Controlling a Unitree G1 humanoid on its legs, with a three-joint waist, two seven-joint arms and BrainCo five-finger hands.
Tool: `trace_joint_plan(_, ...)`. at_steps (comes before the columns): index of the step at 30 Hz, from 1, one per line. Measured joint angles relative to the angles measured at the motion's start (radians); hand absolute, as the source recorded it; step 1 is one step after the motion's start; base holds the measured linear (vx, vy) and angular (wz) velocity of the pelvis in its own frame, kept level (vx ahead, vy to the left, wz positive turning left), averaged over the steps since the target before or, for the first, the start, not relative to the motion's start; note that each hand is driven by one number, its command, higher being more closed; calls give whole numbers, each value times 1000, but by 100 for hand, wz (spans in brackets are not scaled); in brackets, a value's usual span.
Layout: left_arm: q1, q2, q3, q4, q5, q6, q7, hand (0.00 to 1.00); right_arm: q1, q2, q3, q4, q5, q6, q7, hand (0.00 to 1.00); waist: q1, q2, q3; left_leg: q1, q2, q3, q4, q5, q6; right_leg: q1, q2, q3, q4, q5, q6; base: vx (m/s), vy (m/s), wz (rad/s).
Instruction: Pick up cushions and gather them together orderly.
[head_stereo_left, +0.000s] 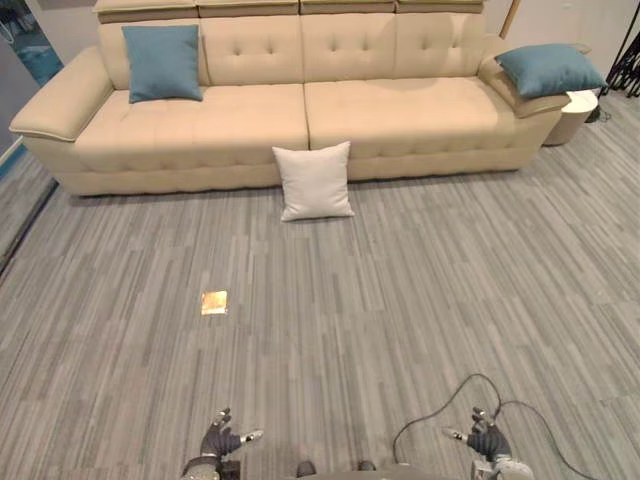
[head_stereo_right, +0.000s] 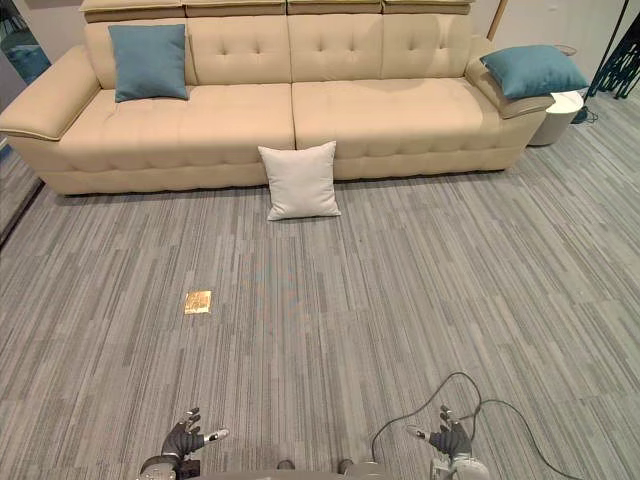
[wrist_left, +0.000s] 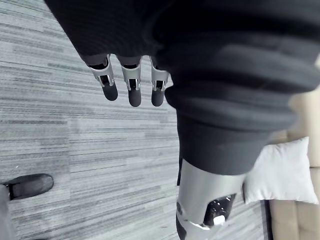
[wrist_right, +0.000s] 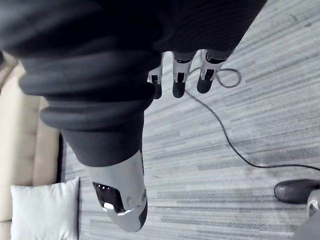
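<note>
A white cushion (head_stereo_left: 315, 181) stands on the floor, leaning against the front of the beige sofa (head_stereo_left: 400, 110). One blue cushion (head_stereo_left: 162, 62) leans upright against the sofa's back at its left end. Another blue cushion (head_stereo_left: 549, 69) lies on the sofa's right armrest. My left hand (head_stereo_left: 219, 439) hangs low at the view's bottom edge, open and holding nothing. My right hand (head_stereo_left: 487, 436) is at the bottom right, open as well, far from all cushions. The white cushion (wrist_left: 282, 171) also appears past my left hand (wrist_left: 131, 85), and again as the white cushion (wrist_right: 45, 210) past my right hand (wrist_right: 180, 80).
Grey striped floor (head_stereo_left: 400, 300) stretches between me and the sofa. A small golden square tile (head_stereo_left: 214, 302) lies on the floor to the left. A round white side table (head_stereo_left: 577, 110) stands beside the sofa's right end, with dark stand legs (head_stereo_left: 628, 60) behind it.
</note>
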Motion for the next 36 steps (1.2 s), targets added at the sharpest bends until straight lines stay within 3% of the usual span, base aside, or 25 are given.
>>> trace_joint_plan(4, 1, 0, 0, 0, 0, -3, 0, 0, 0, -1, 3, -38, -29, -2, 0, 0, -2, 3, 4, -9, 0, 0, 22, -12, -14, 0, -3, 0, 2, -2, 1, 12, -15, -1)
trace_joint_plan(11, 2, 0, -1, -17, 2, -2, -11, 0, -3, -11, 9, -42, -29, -1, 0, 0, -4, 3, 16, -20, -3, -23, 23, -21, 2, -8, -8, -26, 11, -35, -2, -37, -35, 10)
trace_joint_plan(17, 2, 0, -3, -20, 1, -2, -15, 0, -21, -10, 11, -38, 29, -1, -1, 0, -3, 5, 18, -60, -4, -27, 28, -27, 0, -41, -10, -32, 9, -34, -2, -1, -6, 2)
trace_joint_plan(20, 16, -1, -3, -65, 0, -1, -14, 0, -35, -9, 7, -38, 57, -1, -1, 0, -1, 4, 20, -95, -4, -18, 76, -54, 15, -55, -11, -24, 7, -35, -1, 72, 6, -7)
trace_joint_plan(24, 26, -15, -3, -130, -5, -1, -14, 0, -80, -8, 3, -38, 87, -2, -2, 0, 6, 20, 38, -157, -4, 12, 203, -149, 29, -88, -17, 8, 52, -73, 23, 101, 41, -21)
trace_joint_plan(26, 29, -31, -7, -176, -18, -1, -15, 0, -96, -8, 3, -34, 96, -1, -2, 0, 8, 36, 54, -187, -9, 19, 288, -228, 46, -146, -26, 16, 216, -137, 86, 105, 82, -10)
trace_joint_plan(27, 29, -31, -12, -185, -23, 0, -15, 0, -95, -6, 4, -35, 96, -1, -1, 0, 6, 35, 59, -182, -11, 17, 299, -245, 46, -178, -24, 16, 299, -144, 99, 141, 84, 3)
trace_joint_plan(29, 22, -16, -27, -201, -35, -1, -16, 0, -78, 25, 14, -36, 105, -1, -1, 0, -3, 28, 82, -119, -22, -9, 345, -297, 73, -321, -33, -9, 688, -149, 130, 287, 63, 28)
trace_joint_plan(31, 14, -8, -45, -200, -42, 7, -15, 0, -54, 31, 29, -36, 105, 6, -1, 0, 4, 26, 96, -61, -22, -25, 346, -327, 75, -385, -42, -54, 758, -197, 92, 385, 43, 26)
trace_joint_plan(33, -2, 0, -45, -199, -42, 9, -14, 0, -66, 26, 50, -37, 105, 11, 0, 0, -3, 24, 113, -1, -13, -45, 297, -328, 74, -450, -48, -113, 693, -206, 74, 486, 10, 25)
trace_joint_plan(34, -22, 0, -45, -196, -42, 9, -12, 0, -79, 18, 52, -37, 104, 11, 0, 0, -7, 45, 130, 39, 12, -49, 258, -330, 67, -492, -37, -150, 583, -190, 68, 464, -32, 24)
trace_joint_plan(36, -40, 3, -52, -191, -42, 8, -12, 0, -84, 5, 52, -42, 104, 10, -1, 0, -19, 53, 142, 90, 39, -57, 223, -328, 19, -523, -11, -177, 361, -91, 54, 456, -40, 31)
